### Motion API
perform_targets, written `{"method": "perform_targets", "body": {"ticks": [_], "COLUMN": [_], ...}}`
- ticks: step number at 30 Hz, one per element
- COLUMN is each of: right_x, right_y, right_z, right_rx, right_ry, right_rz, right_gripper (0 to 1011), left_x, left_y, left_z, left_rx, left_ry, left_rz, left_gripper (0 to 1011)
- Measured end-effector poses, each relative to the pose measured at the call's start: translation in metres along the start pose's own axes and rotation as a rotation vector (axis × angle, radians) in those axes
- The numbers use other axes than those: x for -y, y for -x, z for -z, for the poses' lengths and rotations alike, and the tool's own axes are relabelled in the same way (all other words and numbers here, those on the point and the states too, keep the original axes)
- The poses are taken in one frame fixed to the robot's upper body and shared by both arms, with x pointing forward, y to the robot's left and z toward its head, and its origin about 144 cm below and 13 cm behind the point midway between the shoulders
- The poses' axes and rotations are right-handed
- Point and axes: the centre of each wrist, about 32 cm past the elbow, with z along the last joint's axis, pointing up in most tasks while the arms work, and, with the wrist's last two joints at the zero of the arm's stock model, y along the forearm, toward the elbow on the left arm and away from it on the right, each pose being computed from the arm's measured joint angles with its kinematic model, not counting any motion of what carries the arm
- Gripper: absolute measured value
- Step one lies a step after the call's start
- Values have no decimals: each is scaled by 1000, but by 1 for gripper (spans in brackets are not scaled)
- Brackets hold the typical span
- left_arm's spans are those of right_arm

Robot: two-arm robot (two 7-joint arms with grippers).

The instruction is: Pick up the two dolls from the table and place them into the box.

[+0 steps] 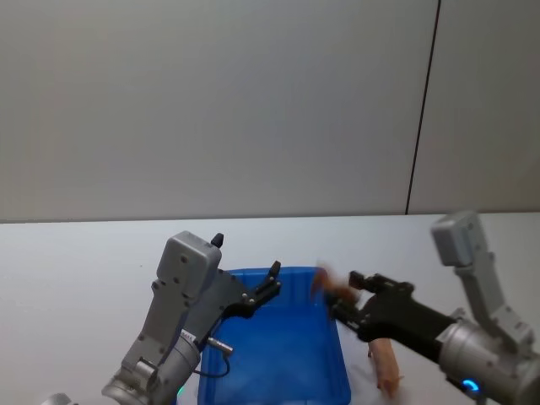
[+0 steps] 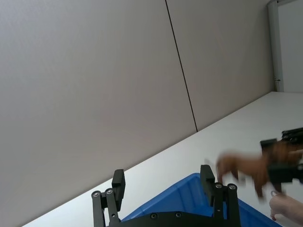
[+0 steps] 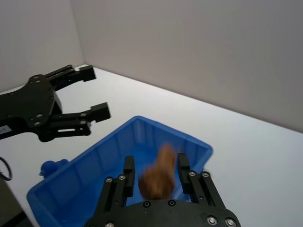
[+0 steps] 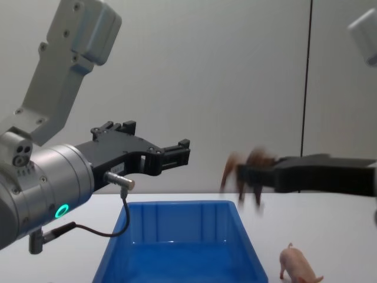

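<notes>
Lion [image 4: 247,168], brown and blurred, drops free from between the opening fingers of the right gripper [image 4: 244,174], in the air just over the far right corner of the box [image 4: 177,206]. The pig [image 4: 297,263] stands upright on the table [image 4: 324,224], just beside the box's right wall and apart from it. In the chest view the box sits open-topped with plain blue floor and walls, and neither doll lies inside. The left gripper [image 1: 272,283] hovers above the box's left side with its fingers spread wide and nothing between them, pointing across toward the right gripper and well apart from both dolls.
</notes>
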Motion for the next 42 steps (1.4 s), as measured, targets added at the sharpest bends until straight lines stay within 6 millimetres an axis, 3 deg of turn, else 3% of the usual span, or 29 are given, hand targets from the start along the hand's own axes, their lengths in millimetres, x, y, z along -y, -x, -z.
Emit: {"method": "perform_targets", "body": {"ticks": [10, 18, 42], "right_x": [-21, -19, 39], "right_y": [6, 4, 2], "right_z": [2, 6, 33], "right_rx": [-37, -33, -65], "right_ry": [42, 42, 66], "right_rz": [-80, -74, 126], "right_gripper": [800, 1000, 1001], "left_x": [0, 0, 0], "left_y": [0, 0, 0], "left_z": [0, 0, 0], "left_rx": [0, 0, 0], "left_ry": [0, 0, 0], "left_rz": [0, 0, 0], "left_gripper": [1001, 1001, 1001]}}
